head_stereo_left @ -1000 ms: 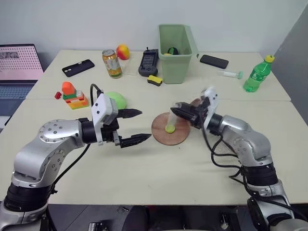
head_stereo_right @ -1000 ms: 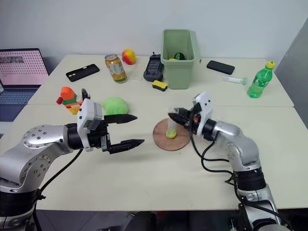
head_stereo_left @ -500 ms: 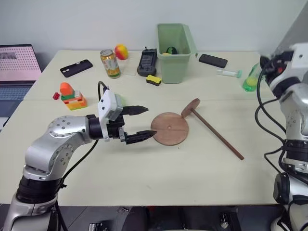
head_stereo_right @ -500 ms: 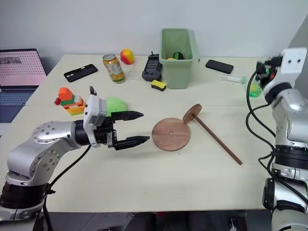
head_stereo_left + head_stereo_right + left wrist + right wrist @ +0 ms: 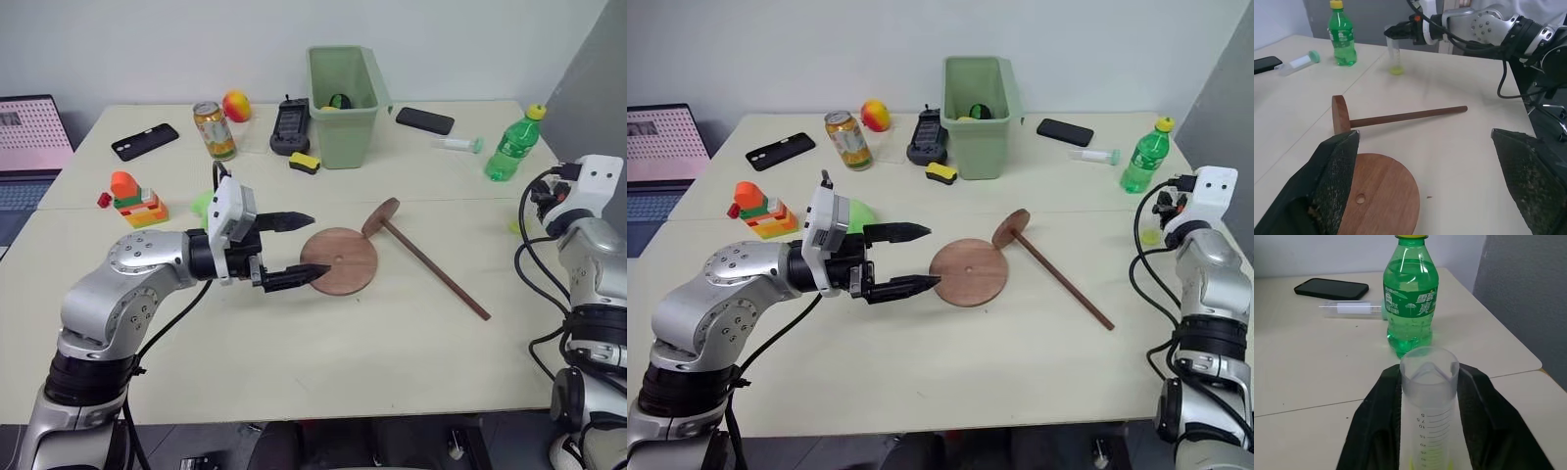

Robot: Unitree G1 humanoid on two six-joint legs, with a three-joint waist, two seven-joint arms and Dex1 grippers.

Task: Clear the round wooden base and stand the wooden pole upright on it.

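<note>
The round wooden base [image 5: 338, 261] lies flat mid-table with nothing on it, its small centre hole showing. Just right of it lies the wooden pole [image 5: 436, 272], its end disc [image 5: 380, 217] tipped on edge near the base. My left gripper [image 5: 313, 248] is open and level, fingertips at the base's left rim. At the table's far right, my right gripper [image 5: 1429, 372] is shut on a clear plastic tube [image 5: 1394, 54] with a yellow-green bottom, which stands upright with its bottom on the table.
A green bin [image 5: 345, 93], a green bottle [image 5: 511, 147], a capped tube [image 5: 458, 145] and two phones [image 5: 424, 119] [image 5: 145, 140] line the back. A can [image 5: 208, 129], a fruit [image 5: 235, 105], a remote [image 5: 285, 125], a yellow block [image 5: 304, 162] and a toy stack [image 5: 132, 196] stand left.
My right arm has carried the clear tube off the base and far out to the table's right side. The left gripper has edged toward the base. The camera view has shifted.
</note>
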